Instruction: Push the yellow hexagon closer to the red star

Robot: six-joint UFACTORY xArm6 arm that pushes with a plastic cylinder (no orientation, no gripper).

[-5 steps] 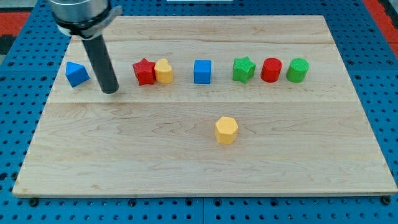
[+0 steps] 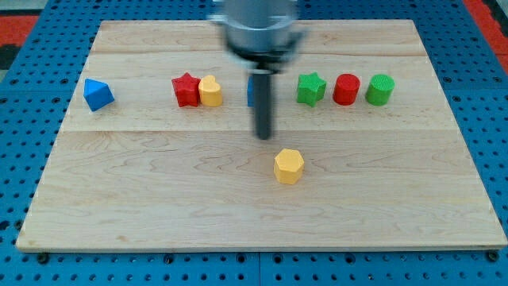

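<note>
The yellow hexagon [image 2: 289, 166] lies alone on the wooden board, below the row of blocks. The red star [image 2: 186, 90] sits in that row toward the view's left, touching a yellow heart-shaped block [image 2: 210, 91] on its right. My tip [image 2: 263, 136] is blurred with motion and stands just above and to the left of the yellow hexagon, a short gap apart from it. The rod covers most of the blue cube [image 2: 251, 91] behind it.
The row also holds a blue block [image 2: 98, 94] at the far left, then a green star [image 2: 311, 88], a red cylinder [image 2: 346, 89] and a green cylinder [image 2: 380, 90] at the right. The wooden board [image 2: 159, 199] lies on a blue pegboard surface.
My tip has swept from beside the blue block at the left to the right, across the row, to a spot just up-left of the yellow hexagon. Only the red star and the yellow heart have moved, slightly to the right.
</note>
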